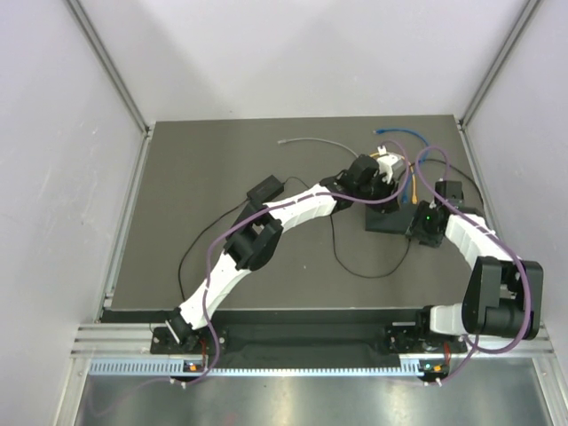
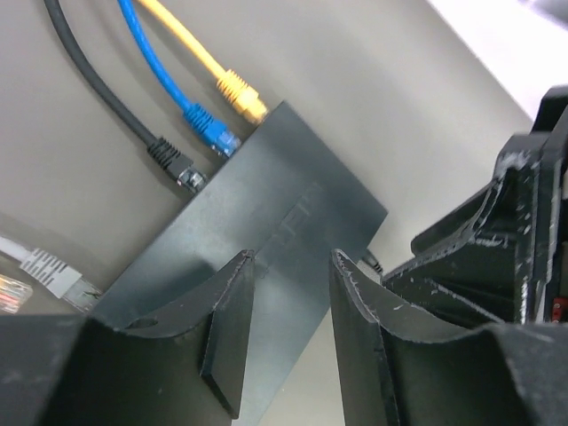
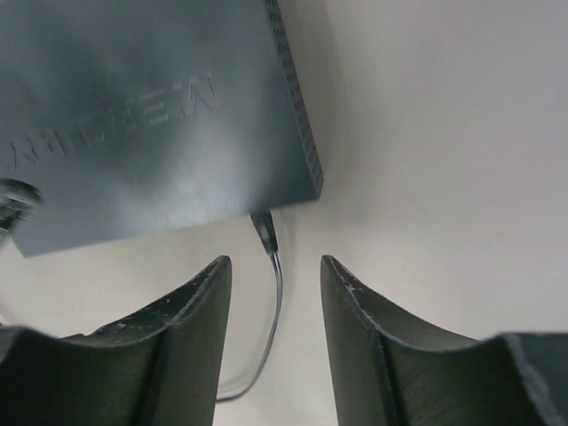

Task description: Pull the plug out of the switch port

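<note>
The switch (image 1: 389, 220) is a flat black box at the right of the mat. In the right wrist view a small black plug (image 3: 264, 228) with a thin cord (image 3: 277, 302) sits in the port on the switch's (image 3: 151, 115) near edge. My right gripper (image 3: 273, 266) is open, and the plug lies just ahead of its fingertips, in line with the gap. My left gripper (image 2: 288, 266) hovers open over the top of the switch (image 2: 284, 213), with nothing between its fingers. Black (image 2: 173, 164), blue (image 2: 209, 129) and yellow (image 2: 241, 96) plugs sit in the far edge.
A small black adapter block (image 1: 264, 189) lies left of the switch, its thin cord looping across the mat. A loose grey cable (image 1: 311, 140) lies at the back. Blue and yellow cables (image 1: 413, 164) trail behind the switch. The right arm (image 2: 497, 248) stands close beside the left fingers.
</note>
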Motion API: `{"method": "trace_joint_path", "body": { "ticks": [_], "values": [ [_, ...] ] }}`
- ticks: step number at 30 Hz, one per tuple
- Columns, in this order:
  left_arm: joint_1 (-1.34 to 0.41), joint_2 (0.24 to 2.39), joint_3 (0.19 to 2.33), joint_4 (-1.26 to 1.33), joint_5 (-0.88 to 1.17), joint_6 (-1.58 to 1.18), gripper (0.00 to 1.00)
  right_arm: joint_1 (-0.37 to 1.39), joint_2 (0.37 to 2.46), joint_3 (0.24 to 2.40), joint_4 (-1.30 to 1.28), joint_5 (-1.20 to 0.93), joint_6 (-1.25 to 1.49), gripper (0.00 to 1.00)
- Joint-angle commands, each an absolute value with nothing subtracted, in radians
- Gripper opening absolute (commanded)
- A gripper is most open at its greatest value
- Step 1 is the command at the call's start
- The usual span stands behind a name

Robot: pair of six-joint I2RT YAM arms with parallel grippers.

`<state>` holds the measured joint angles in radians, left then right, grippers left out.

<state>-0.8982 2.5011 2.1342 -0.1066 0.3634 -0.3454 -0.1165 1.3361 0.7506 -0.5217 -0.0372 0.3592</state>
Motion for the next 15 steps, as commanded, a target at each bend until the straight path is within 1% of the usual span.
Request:
{"method": "trace_joint_path", "body": {
  "ticks": [1, 5, 7, 13, 15],
  "values": [
    [-0.897, 2.514, 2.128, -0.090, 0.387, -0.356, 0.44, -0.127, 1.376, 0.744, -0.427, -0.035, 0.339, 0.44],
    [-0.897, 2.511, 2.114, -0.094, 0.390, -0.347, 0.44, -0.127, 1.410, 0.735, -0.393, -0.052, 0.321, 0.44],
    [-0.897, 2.510, 2.099, -0.094, 0.387, -0.341, 0.44, -0.127, 1.425, 0.733, -0.388, -0.048, 0.310, 0.41],
    [-0.897, 2.505, 2.088, -0.103, 0.393, -0.334, 0.44, -0.129, 1.430, 0.735, -0.373, -0.046, 0.308, 0.40],
    [-0.899, 2.470, 2.063, -0.092, 0.397, -0.305, 0.46, -0.129, 1.437, 0.745, -0.376, -0.048, 0.299, 0.37]
  ]
}}
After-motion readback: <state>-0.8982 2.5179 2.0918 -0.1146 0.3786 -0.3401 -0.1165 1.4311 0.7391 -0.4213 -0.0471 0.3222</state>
